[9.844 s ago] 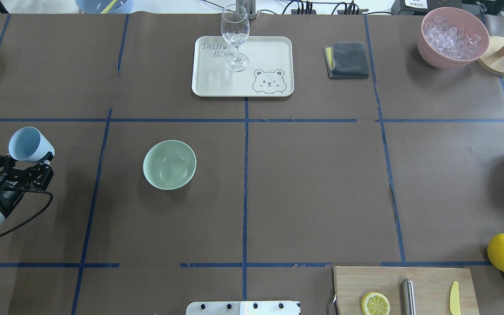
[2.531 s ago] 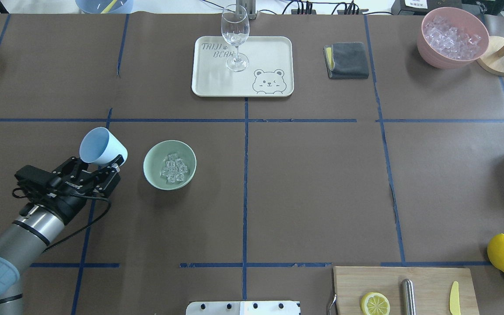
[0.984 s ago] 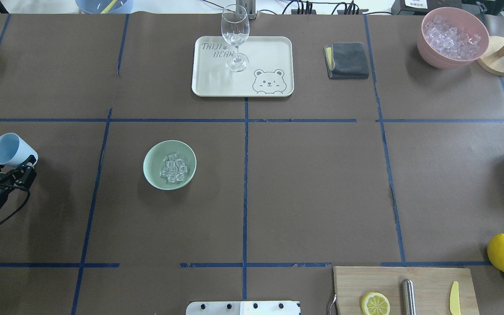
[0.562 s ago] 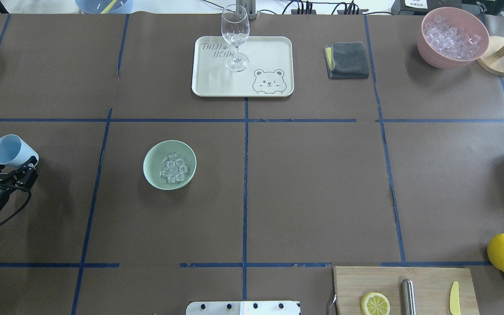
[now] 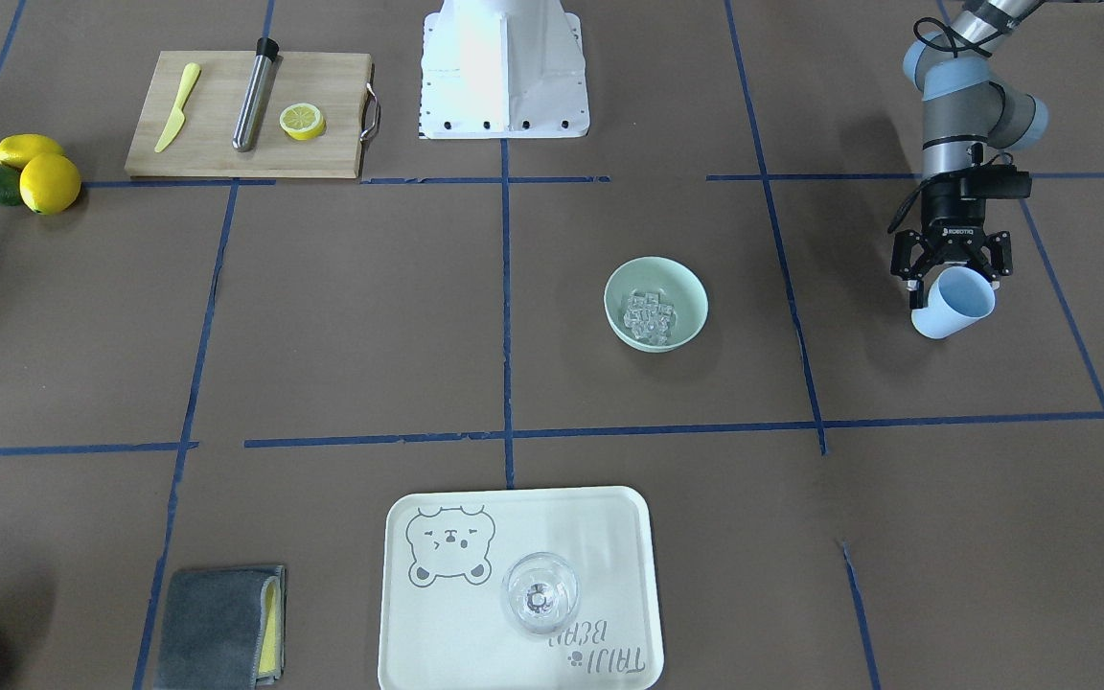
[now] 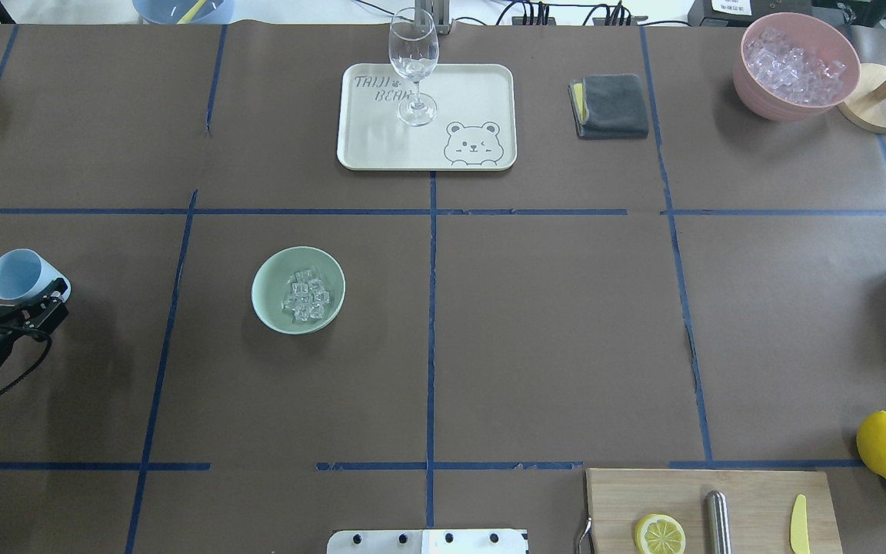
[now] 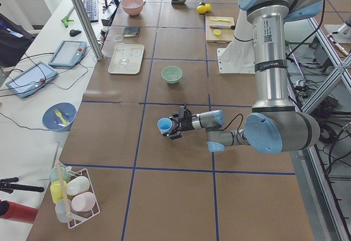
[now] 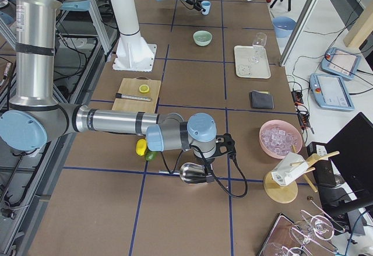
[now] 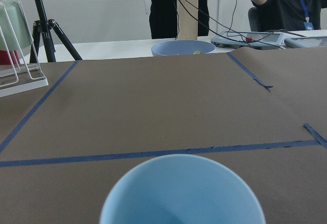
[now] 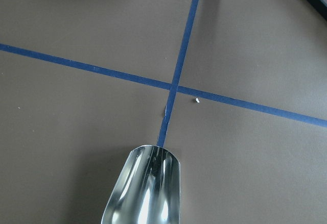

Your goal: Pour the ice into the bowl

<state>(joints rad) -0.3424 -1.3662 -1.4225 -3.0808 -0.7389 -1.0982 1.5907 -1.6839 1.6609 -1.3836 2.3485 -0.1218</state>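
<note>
The ice [image 6: 304, 296] lies heaped in the bowl [image 6: 266, 296], which sits left of the surface's middle, upright, mouth up; being round, it has no long axis. The left pincer [image 5: 952, 281], at the left edge, is open round a cup [image 6: 20, 273]. Of the right pincer [image 8: 208, 164] I cannot tell the opening. Risk: knocking the cup would likely tip it.

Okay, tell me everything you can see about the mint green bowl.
It's a round, pale mint-green bowl with smooth plain sides, upright on the brown paper-covered table, left of the centre tape line in the overhead view. A small heap of clear ice cubes lies in its bottom. Nothing else touches it; the left gripper, open round a blue cup, hangs well off to its side.
</note>
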